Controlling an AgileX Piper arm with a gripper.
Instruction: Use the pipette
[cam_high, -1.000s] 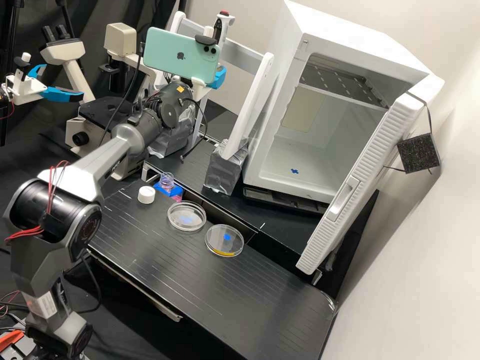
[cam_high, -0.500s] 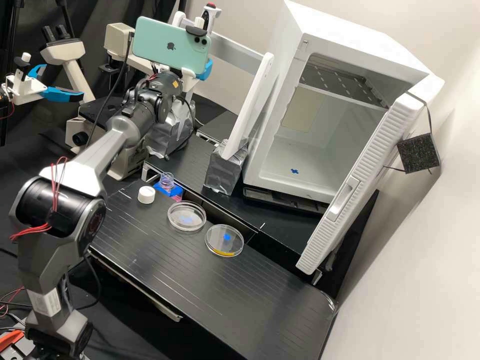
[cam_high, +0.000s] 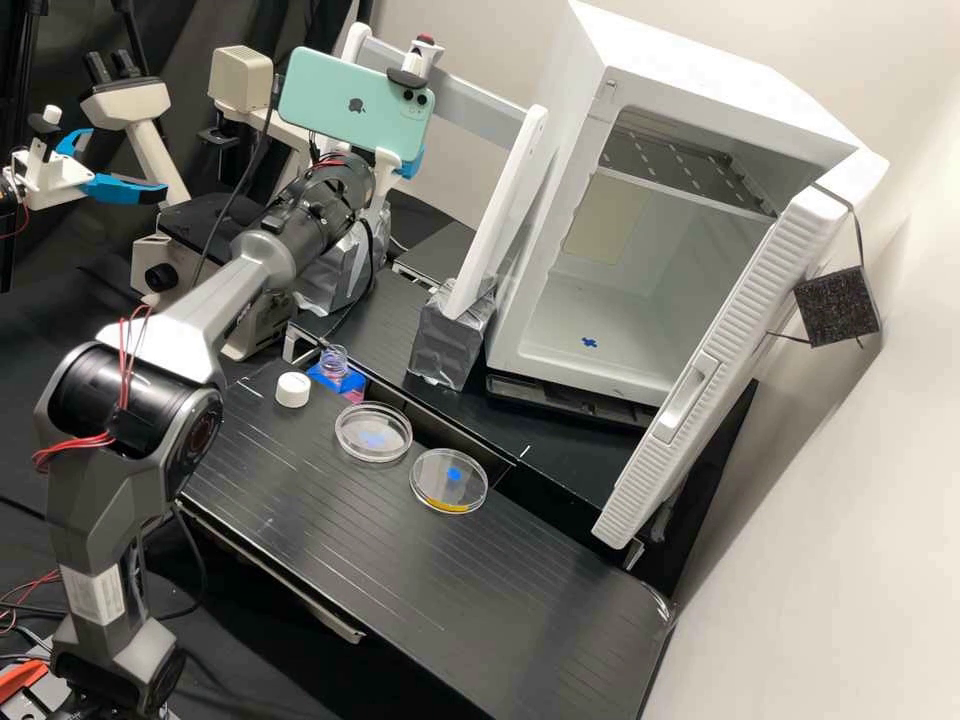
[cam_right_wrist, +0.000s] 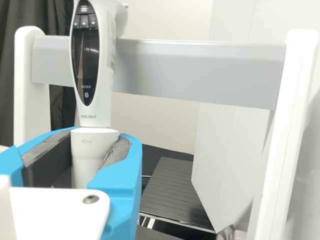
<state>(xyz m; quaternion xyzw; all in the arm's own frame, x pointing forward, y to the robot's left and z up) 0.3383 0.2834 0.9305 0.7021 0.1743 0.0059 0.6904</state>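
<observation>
In the upper middle of the high view, the gripper (cam_high: 408, 166) is closed around the pipette (cam_high: 427, 52), its fingers (cam_right_wrist: 122, 170) parted by the width of the lower body. The pipette stands roughly upright between them, its display and upper body rising above the grip, beside the phone (cam_high: 345, 102). Left of the frame's centre, the white cap (cam_high: 292, 390) sits near the open bottle (cam_high: 334, 362); the nearer-centre dish (cam_high: 449, 480) and the other dish (cam_high: 373, 432) lie on the bench (cam_high: 400, 560).

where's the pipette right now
The pipette is upright in the tool, in front of the grey bar in the wrist view; the high view has its top above the phone's right-hand camera end.
</observation>
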